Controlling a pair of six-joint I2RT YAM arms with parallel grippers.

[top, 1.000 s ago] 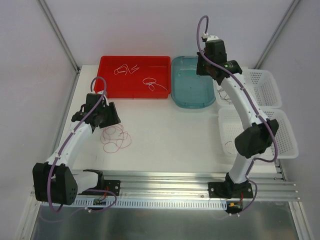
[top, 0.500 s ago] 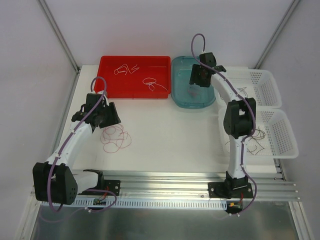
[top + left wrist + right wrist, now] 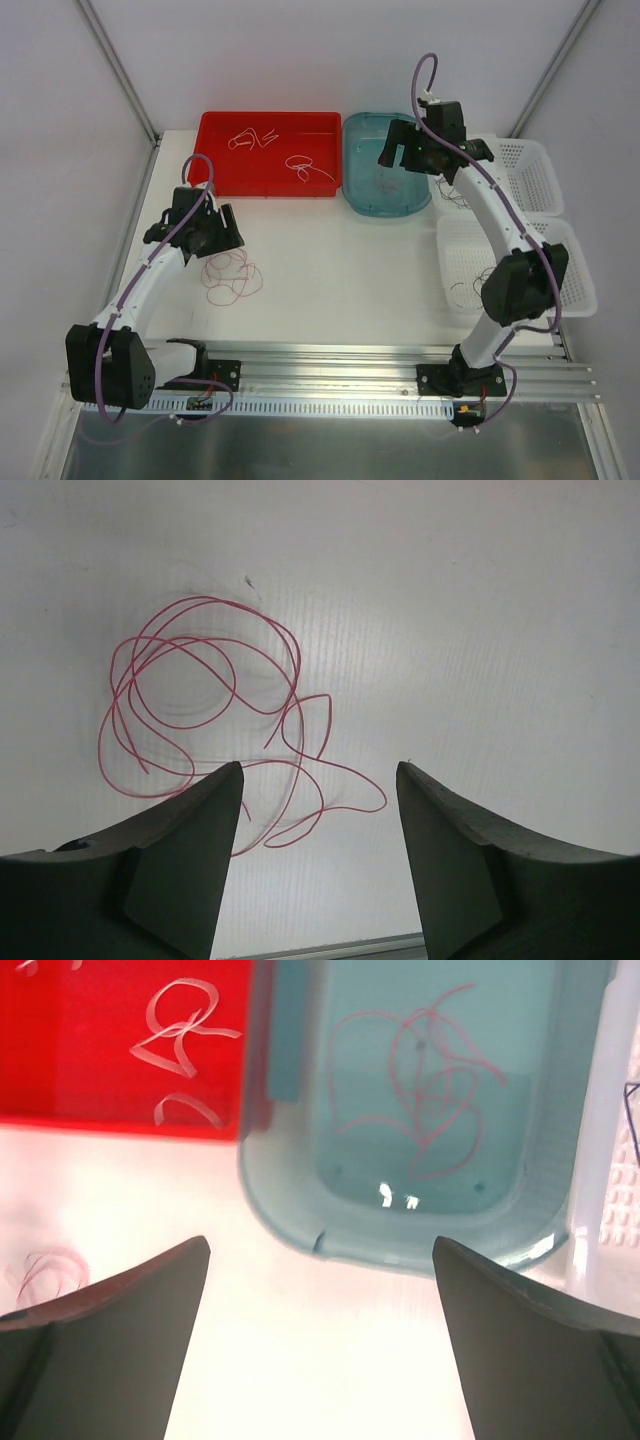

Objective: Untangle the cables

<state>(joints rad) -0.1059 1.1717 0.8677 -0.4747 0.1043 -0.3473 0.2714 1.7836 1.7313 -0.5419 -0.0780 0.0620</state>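
Note:
A tangle of thin dark red cable (image 3: 232, 277) (image 3: 230, 690) lies in loops on the white table. My left gripper (image 3: 220, 244) (image 3: 320, 770) hovers at its far edge, open, with one loop end lying under the gap between the fingers. Another red cable (image 3: 385, 185) (image 3: 420, 1090) is curled on the floor of the blue tub (image 3: 352, 196) (image 3: 290, 1200). My right gripper (image 3: 392, 152) (image 3: 320, 1245) hangs above the tub's near side, open wide and holding nothing. White cables (image 3: 308, 168) (image 3: 180, 1035) lie in the red tray (image 3: 215, 175).
Two white mesh baskets (image 3: 530, 175) (image 3: 570, 285) stand at the right, with thin black cables (image 3: 455, 195) in them. The tray and tub line the table's back edge. A metal rail with the arm bases runs along the near edge.
My right gripper went from shut to wide open and rose from the tub, where a red cable now lies. The left jaws spread a little wider; the left arm stayed put.

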